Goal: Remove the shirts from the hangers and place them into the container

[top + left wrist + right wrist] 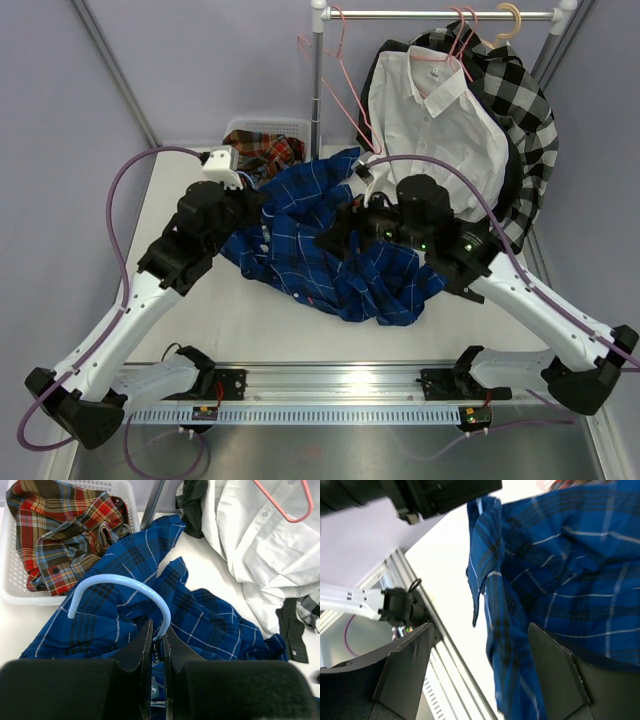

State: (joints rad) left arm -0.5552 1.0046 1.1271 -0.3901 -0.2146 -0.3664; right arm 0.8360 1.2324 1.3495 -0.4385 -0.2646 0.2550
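Pale lilac walls, a white table [300, 325], a clothes rail [430, 15] across the upper right of the top view. At centre frame, the royal blue shirt [330, 255], held up off the table on its hanger and not yet in the container [262, 126], which sits up and to the left with the plaid shirt [65, 535] inside. Rising out of the blue cloth, the light blue hanger [120, 580], pinched at the foot of its hook by the narrow-set left gripper [158, 630]. Below centre in its own view, the right gripper [481, 630], spread wide, blue fabric hanging between the jaws, nothing clamped. Probably best done so: hold the hook firm, close the right claw on collar or shoulder cloth alone, then draw apart slowly to avoid snagging wire in a sleeve. Hook and pinch plain only from the left wrist, partly hidden by the left gripper from above. Open jaws plain only from the right wrist. On the rail, the white shirt [430, 110] and checked shirt [525, 95], seen whole only from above.
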